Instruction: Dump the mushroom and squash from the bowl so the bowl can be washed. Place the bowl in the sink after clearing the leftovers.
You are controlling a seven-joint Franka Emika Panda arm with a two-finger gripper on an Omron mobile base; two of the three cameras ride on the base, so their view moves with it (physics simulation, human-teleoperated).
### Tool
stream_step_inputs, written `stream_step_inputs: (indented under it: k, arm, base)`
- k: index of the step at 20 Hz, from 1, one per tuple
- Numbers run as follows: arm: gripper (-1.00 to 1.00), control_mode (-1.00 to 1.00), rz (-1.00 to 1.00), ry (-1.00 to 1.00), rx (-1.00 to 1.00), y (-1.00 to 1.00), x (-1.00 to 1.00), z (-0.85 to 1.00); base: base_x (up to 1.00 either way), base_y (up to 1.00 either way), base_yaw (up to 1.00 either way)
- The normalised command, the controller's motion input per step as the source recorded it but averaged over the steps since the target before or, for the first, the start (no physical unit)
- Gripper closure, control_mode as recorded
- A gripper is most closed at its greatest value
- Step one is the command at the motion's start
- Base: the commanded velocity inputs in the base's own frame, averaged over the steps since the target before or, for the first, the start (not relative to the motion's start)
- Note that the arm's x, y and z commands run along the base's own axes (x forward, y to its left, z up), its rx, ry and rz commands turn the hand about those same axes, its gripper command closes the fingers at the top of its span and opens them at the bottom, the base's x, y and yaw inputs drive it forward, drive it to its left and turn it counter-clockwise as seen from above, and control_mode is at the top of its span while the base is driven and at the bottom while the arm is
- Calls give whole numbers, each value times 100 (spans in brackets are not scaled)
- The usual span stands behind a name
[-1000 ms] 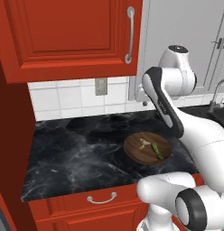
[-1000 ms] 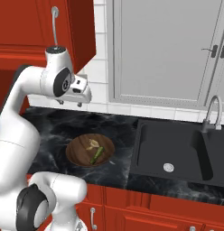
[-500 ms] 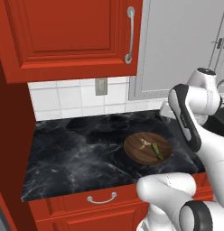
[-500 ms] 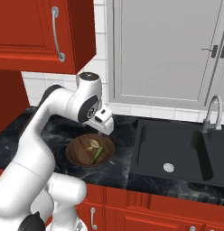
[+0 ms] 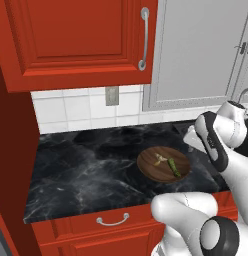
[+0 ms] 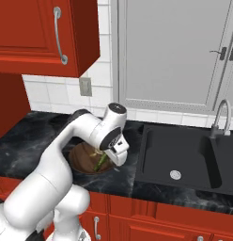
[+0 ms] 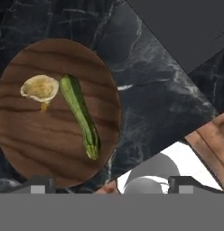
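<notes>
the arm has swung down over the bowl (image 7: 57, 113), jaws now spread wide and empty. mushroom (image 7: 39, 87) and squash (image 7: 80, 115) still inside, so dumping hasn't begun.

The arm (image 6: 66, 155) is glossy white, rounded and bulbous; dark grey bands and caps mark its joints.

bowl (image 5: 163, 165): brown wood, on black marble counter (image 5: 86, 170), near front edge
mushroom (image 5: 159, 159): pale, in bowl, left of squash
squash (image 5: 173, 167): green, lying in bowl
arm (image 5: 216, 145): white, just right of bowl
</notes>
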Motion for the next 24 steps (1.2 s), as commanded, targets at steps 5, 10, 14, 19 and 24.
stream_step_inputs:
  k: [5, 10, 14, 19, 24]
  arm:
    - [-100, -100, -7, 1, 13, 0, 11, -49]
    - [-100, -100, -3, 4, 1, 0, 35, -31]
    - [-100, -100, 0, 8, 0, 0, 30, -35]
    - [-100, -100, 0, 5, 0, 0, 27, -24]
    - [-100, -100, 0, 1, 0, 0, 16, -29]
  base:
    - [0, 0, 0]
    - [0, 0, 0]
    - [0, 0, 0]
    - [0, 0, 0]
    - [0, 0, 0]
